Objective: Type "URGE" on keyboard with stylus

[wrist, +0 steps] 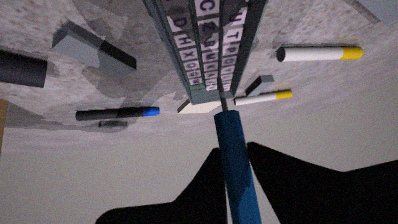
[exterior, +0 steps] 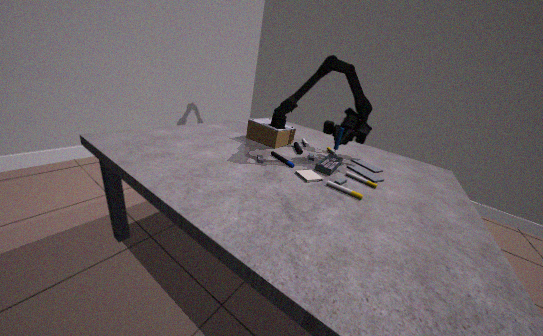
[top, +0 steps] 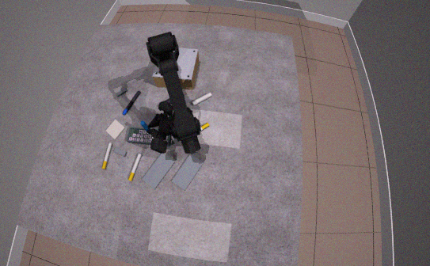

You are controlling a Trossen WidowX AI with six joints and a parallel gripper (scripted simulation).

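From overhead, the gripper (top: 150, 127) (exterior: 341, 130) (wrist: 233, 151) is nearly shut, its fingers closed on the upright but leaning stylus (top: 144, 126) (exterior: 339, 137) (wrist: 232, 145). The stylus tip points down towards the keyboard (top: 138, 141) (exterior: 328, 166) (wrist: 196, 95), which lies just beneath; the exterior view suggests a gap between tip and keys. I cannot tell which key sits under the tip.

The keyboard's long axis runs left to right, with its right part hidden by the arm. The next move probably calls for lining up sideways along that axis, choosing the row by a near or far shift, then pressing straight down. Too steep a lean could catch a neighbouring key.

Beyond the keyboard's left end lies the pale note (top: 115, 129) (exterior: 308, 175) (wrist: 197, 107); far and left is the blue-tipped marker (top: 132, 101) (exterior: 282, 159) (wrist: 117, 114). On the near side lie a white marker (top: 135, 166) (exterior: 361, 179) (wrist: 315, 54) and two grey slabs, low enough that travel above them looks unhindered.
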